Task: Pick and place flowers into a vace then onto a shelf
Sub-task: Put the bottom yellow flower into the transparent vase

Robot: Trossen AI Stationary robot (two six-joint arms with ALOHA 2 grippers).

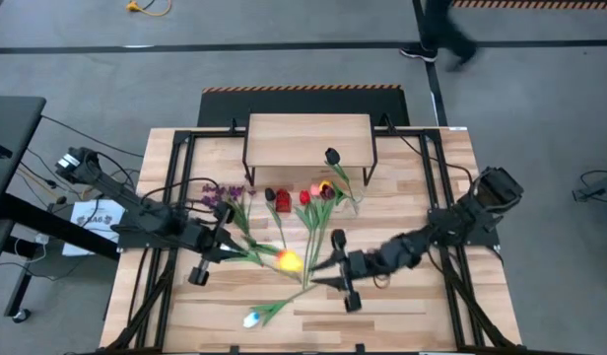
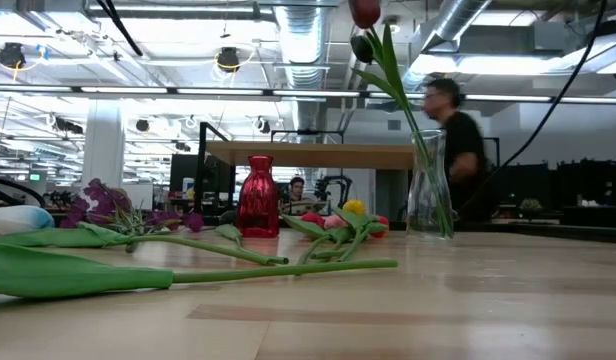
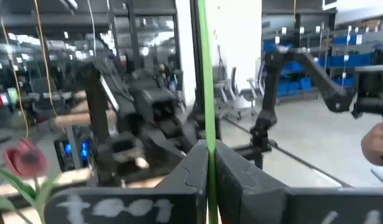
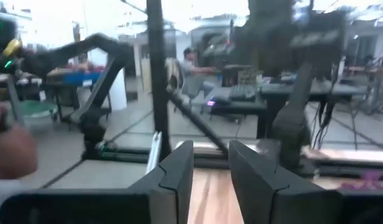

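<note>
My left gripper (image 1: 230, 247) hovers left of the table's middle, shut on the green stem (image 3: 204, 93) of a yellow tulip (image 1: 289, 260). My right gripper (image 1: 321, 264) stands just right of that bloom, open with nothing between its fingers (image 4: 210, 180). A clear glass vase (image 2: 429, 190) holds a red tulip and a dark one (image 2: 362, 45) in front of the shelf (image 1: 308, 138). Purple blossoms (image 1: 225, 192), red tulips (image 1: 305, 197) and a white tulip (image 1: 252, 319) lie flat on the table. My left gripper pinches the yellow tulip's stem (image 3: 207, 146) between its two fingers, which lie across it. The fingers come nearly level from the table's left. The stem runs on past the fingers on both sides, and the bloom (image 1: 289, 260) sits to the right of the gripper.
A red vase (image 2: 258, 195) stands among the lying flowers. A long green stem (image 2: 188, 272) lies near the table's front edge. A person (image 2: 458, 140) moves past behind the table. The black frame rails (image 1: 180, 197) run along both sides of the table.
</note>
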